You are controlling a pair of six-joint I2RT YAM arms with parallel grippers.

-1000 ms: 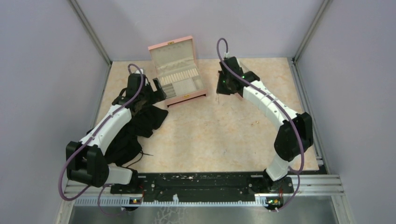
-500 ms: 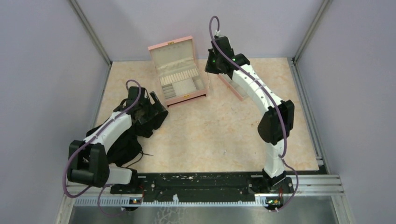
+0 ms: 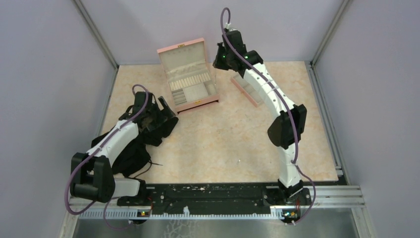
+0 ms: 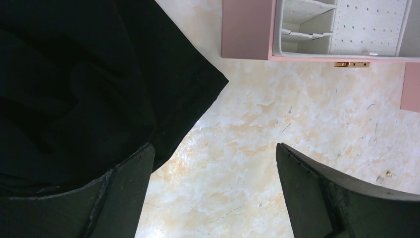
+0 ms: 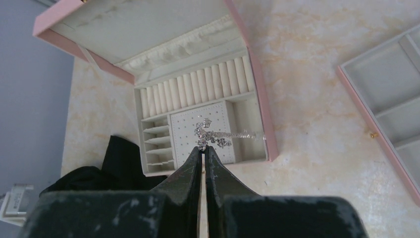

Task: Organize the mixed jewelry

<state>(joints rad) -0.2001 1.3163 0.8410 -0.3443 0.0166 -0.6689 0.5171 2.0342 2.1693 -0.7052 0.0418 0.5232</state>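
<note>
Jewelry (image 5: 212, 135) sits pinched in right claw (image 5: 203, 150) near open pink box (image 5: 198, 85); left claw (image 4: 214, 151) released.

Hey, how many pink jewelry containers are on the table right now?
2. The open box sits back centre; the tray lies just to its right, partly covered by the right arm.

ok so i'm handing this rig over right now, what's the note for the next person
Left gripper: open, empty, over the table beside the black cloth.
Right gripper: shut on a sparkly silver chain, held above the open pink jewelry box.
Done: chain lifted.
To do: place it in the box or the tray; a small loose piece lies on the table too.
</note>
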